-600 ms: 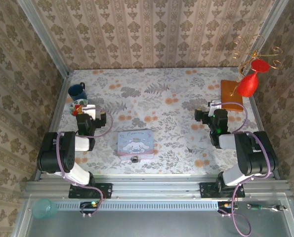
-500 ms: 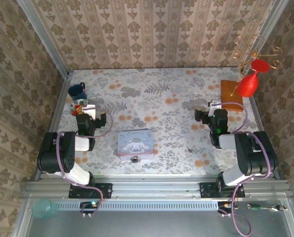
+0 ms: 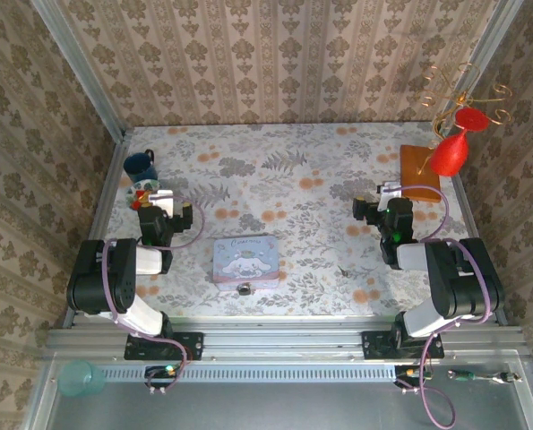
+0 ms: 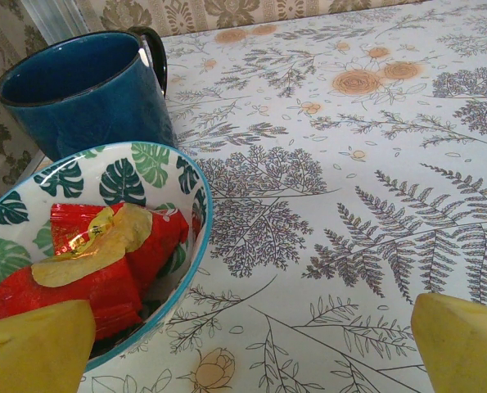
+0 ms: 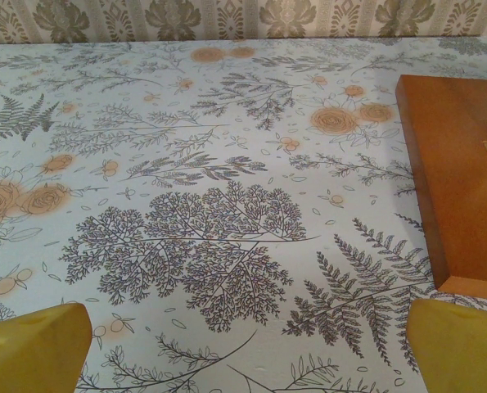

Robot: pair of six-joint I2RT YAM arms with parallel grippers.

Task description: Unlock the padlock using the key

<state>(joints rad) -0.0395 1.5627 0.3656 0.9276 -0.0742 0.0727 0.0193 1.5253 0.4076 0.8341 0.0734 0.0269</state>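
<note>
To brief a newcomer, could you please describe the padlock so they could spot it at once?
On the floral table, find the pastel cartoon tin box near the front middle. The padlock sits at the middle of its near edge, tiny and dark against the pale tin; the key is a slimmer dark speck lying apart to the right.

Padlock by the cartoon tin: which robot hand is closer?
Left. The left hand is back-left of the padlock, by the bowl; the right hand is farther, back-right.

Count on bench: 1x padlock (image 3: 245, 288), 1x key (image 3: 341, 269), 1x tin box (image 3: 245, 259), 1x blue mug (image 4: 96, 106), 1x bowl (image 4: 128, 176), 1x orange board (image 5: 460, 172), 1x red goblet (image 3: 449, 154).
</note>
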